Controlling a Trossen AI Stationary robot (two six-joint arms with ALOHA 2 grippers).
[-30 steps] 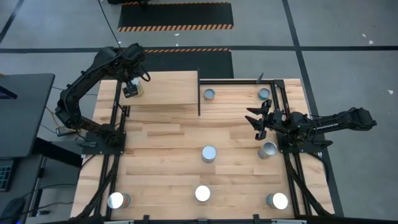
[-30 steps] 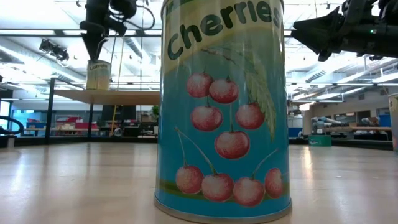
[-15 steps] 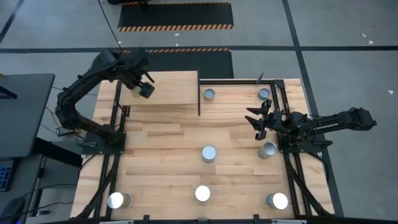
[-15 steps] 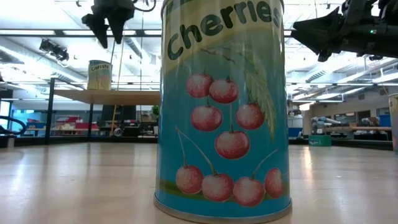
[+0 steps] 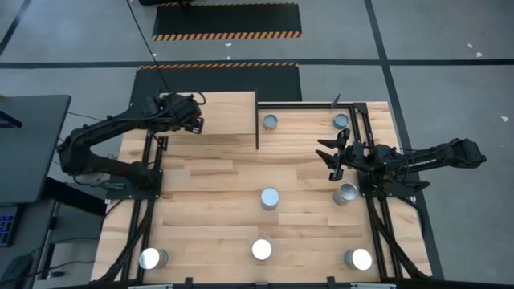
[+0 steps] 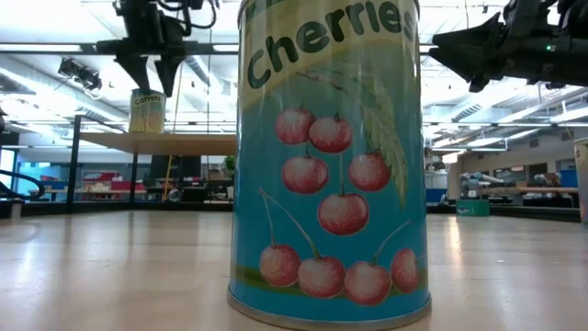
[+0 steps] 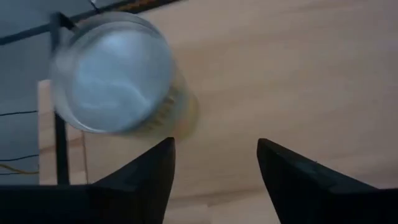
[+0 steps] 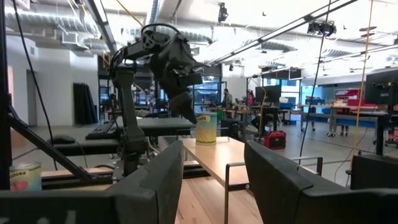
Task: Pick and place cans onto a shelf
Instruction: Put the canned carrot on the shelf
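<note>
The left arm bends in an elbow along the left edge of the tabletop (image 5: 209,172) and reaches over the near-left part of the shelf (image 5: 229,112). Its left hand (image 6: 152,72) hangs above the shelf with its dark tapered fingers apart and nothing between them. Just beside it, and apart from the fingers, one can (image 6: 146,111) stands upright on the shelf near the left end; from the left wrist its round silver top (image 7: 112,71) shines above a yellowish label.

The right arm lies stretched level from the right side, over the right part of the tabletop. Its right hand (image 5: 331,154) is raised with the fingers spread, empty.

The shelf is a pale, smooth wooden board on thin black metal legs; the tabletop is striped butcher-block. Other cans (image 5: 270,198) stand upright on the tabletop: two at the far edge, one mid-table, one under the right arm, three along the near edge. The nearest one fills the low view, a blue cherry label on its rounded side
</note>
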